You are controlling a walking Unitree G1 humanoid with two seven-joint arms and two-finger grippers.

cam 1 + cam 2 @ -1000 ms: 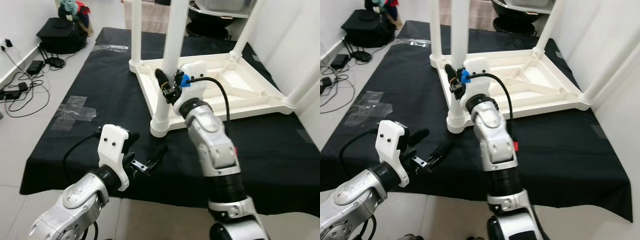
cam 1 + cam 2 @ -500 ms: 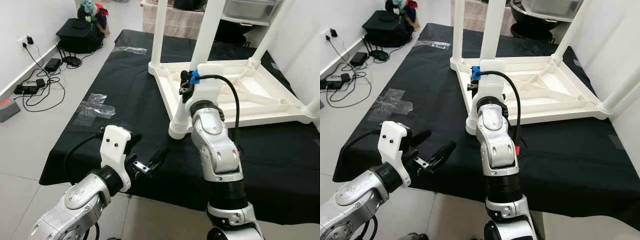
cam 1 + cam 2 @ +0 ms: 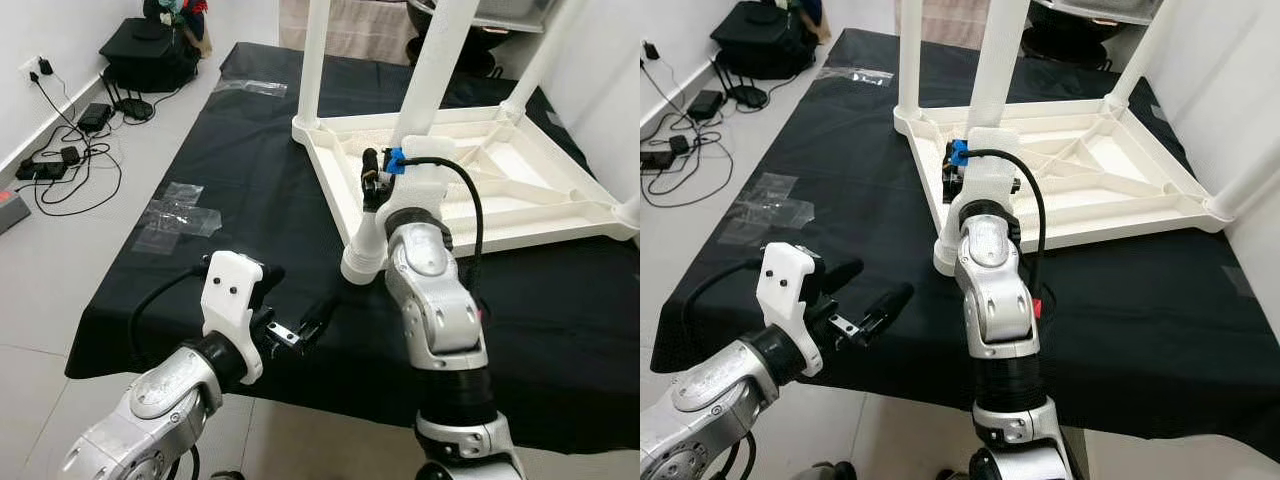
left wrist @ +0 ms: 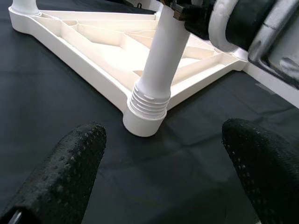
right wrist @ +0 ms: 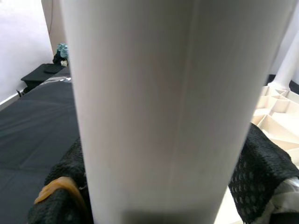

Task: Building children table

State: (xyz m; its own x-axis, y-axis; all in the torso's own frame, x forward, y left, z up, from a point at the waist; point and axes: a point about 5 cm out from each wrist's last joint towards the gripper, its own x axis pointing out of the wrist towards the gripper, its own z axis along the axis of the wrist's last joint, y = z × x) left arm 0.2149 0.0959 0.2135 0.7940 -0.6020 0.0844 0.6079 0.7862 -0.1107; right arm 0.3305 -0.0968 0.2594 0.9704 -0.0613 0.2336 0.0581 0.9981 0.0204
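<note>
Black tablecloth is cushioning the upturned tabletop [image 3: 480, 190]; right tool [image 3: 372, 185] is clamping its near leg [image 3: 400, 150], probably screwing it in, left tool [image 3: 300, 327] idling agape.

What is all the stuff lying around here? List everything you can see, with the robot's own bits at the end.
Table top: one, white, upside down on the black cloth.
Table legs: four, white, standing up at the corners.
Cloth: one, black, spread over a table.
Tape patches: a few, clear, on the cloth by its left edge and on its far end.
Cables and adapters: several, black, on the floor by the left wall.
Black bag: one, far left.
Right gripper: black fingers shut on the nearest leg.
Left gripper: black fingers open, above the cloth's near edge.
</note>
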